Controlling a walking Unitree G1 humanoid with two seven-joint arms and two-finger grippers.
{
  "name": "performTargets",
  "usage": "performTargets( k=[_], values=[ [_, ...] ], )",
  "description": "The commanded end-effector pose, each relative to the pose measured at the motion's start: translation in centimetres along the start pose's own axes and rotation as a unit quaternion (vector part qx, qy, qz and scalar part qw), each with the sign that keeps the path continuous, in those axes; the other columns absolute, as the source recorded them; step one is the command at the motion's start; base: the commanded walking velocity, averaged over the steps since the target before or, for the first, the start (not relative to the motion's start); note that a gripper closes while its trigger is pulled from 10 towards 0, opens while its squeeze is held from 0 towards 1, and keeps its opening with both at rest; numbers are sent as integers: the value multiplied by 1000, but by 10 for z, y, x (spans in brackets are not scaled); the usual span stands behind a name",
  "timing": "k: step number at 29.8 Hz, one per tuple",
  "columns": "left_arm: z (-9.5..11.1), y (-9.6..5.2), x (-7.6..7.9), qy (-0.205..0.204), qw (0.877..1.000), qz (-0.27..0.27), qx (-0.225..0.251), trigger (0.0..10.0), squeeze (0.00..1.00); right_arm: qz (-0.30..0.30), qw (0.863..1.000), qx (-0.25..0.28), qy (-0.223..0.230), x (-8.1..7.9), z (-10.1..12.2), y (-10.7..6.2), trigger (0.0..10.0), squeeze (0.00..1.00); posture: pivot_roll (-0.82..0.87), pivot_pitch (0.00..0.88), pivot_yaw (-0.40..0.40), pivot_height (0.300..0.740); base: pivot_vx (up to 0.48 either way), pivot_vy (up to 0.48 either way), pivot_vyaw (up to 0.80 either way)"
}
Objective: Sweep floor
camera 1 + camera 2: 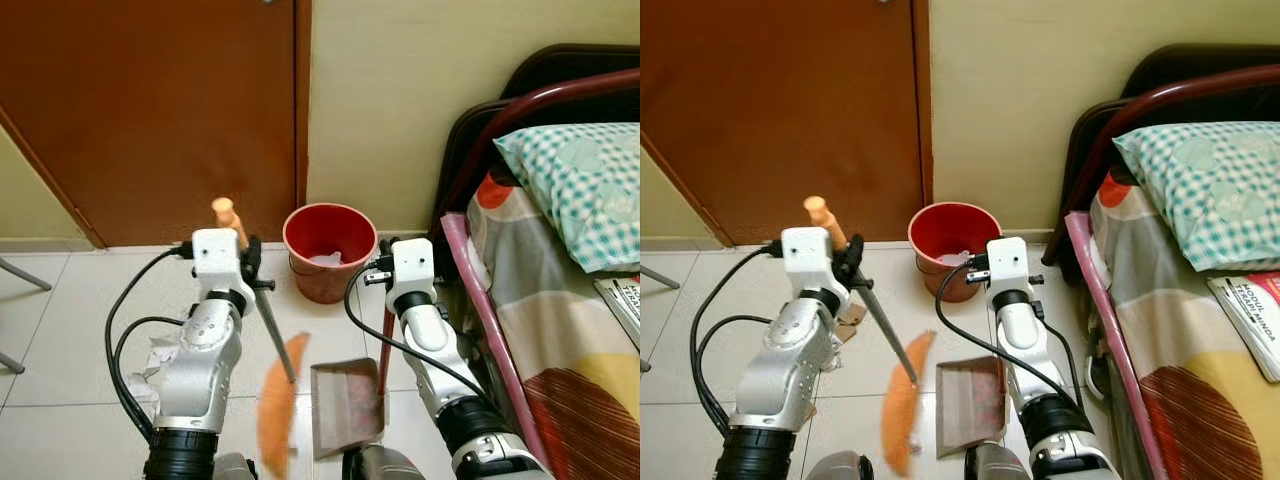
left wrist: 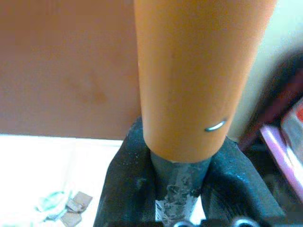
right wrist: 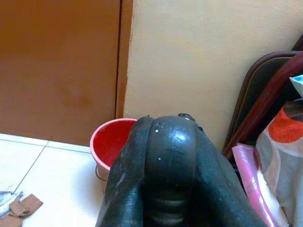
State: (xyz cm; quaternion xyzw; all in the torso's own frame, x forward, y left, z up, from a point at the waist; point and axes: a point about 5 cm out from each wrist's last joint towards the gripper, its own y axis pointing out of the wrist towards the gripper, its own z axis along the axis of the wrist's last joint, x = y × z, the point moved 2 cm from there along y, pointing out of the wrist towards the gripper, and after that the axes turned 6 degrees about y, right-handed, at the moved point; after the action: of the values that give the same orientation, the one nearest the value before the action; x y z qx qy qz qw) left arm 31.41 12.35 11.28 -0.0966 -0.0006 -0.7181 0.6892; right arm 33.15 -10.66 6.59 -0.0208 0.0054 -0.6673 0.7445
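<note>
Right eye view: book (image 1: 1252, 322) lettering on the bed (image 1: 1200, 300) is unreadable. Left gripper (image 1: 250, 262) clamps the broom (image 1: 262, 330); right gripper (image 1: 385, 262) clamps the dustpan (image 1: 345, 405) near the bucket (image 1: 330, 250)

**Silver arms, white wrist blocks, black cabling**

Two arms are clad in brushed silver shells, each ending below in a ribbed black collar. A white boxy block with small dark screws caps the left wrist (image 1: 222, 252) and the right wrist (image 1: 413, 262). Black cables are looped out toward 9 o'clock from each block. The fingers (image 3: 165, 175) are finished in glossy black, rounded and ridged.
</note>
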Motion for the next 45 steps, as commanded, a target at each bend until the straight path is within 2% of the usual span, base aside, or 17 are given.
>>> performTargets(
  k=[1,2,4,7,11,14,18,23,27,30,32,34,36,41,45],
  values=[
    [5,3,19,-97,995,2,10,10000,0,6,1000,12,0,-3,6,4,10000,0,24,126,-20,740,0,0,0],
    [5,3,19,-97,995,2,10,10000,0,6,1000,12,0,-3,6,4,10000,0,24,126,-20,740,0,0,0],
    [8,7,14,-128,991,26,13,10000,0,6,1000,14,0,-3,5,4,10000,0,18,124,-19,740,0,0,0],
    [15,11,7,-138,989,40,26,10000,0,5,1000,14,1,-3,5,4,10000,0,18,124,-19,740,0,0,0],
    [39,19,-11,-158,982,72,71,10000,0,6,1000,13,2,-2,4,4,10000,0,16,127,-19,740,0,0,0],
    [49,22,-17,-170,978,79,86,10000,0,7,1000,11,2,-3,4,4,10000,0,16,127,-21,740,0,0,0],
    [64,27,-26,-174,974,95,108,10000,0,8,1000,9,5,-2,2,4,10000,0,13,125,-26,740,0,0,0],
    [71,29,-33,-178,971,106,120,10000,0,4,1000,4,11,0,1,4,10000,0,11,124,-27,740,0,0,0],
    [77,26,-42,-131,975,109,139,10000,0,1,1000,-3,25,6,0,2,10000,0,13,122,-32,740,0,0,0],
    [80,24,-48,-95,979,104,147,10000,0,-5,1000,-8,7,12,0,1,10000,0,14,122,-34,740,0,0,0],
    [80,20,-56,-52,982,102,151,10000,0,-24,1000,-12,1,26,0,-2,10000,0,13,123,-35,740,0,0,0],
    [79,17,-59,-33,983,100,153,10000,0,-30,999,-13,6,32,-1,-4,10000,0,13,124,-35,740,0,0,0],
    [79,11,-64,5,983,94,160,10000,0,-38,999,-14,8,43,0,-8,10000,0,10,127,-35,740,0,0,0],
    [75,4,-74,26,983,95,153,10000,0,-47,999,-25,13,57,-3,-15,10000,0,12,131,-41,740,0,0,0],
    [67,0,-76,43,985,87,141,10000,0,-50,998,-31,16,62,-3,-17,10000,0,12,131,-42,740,0,0,0]
  ],
)
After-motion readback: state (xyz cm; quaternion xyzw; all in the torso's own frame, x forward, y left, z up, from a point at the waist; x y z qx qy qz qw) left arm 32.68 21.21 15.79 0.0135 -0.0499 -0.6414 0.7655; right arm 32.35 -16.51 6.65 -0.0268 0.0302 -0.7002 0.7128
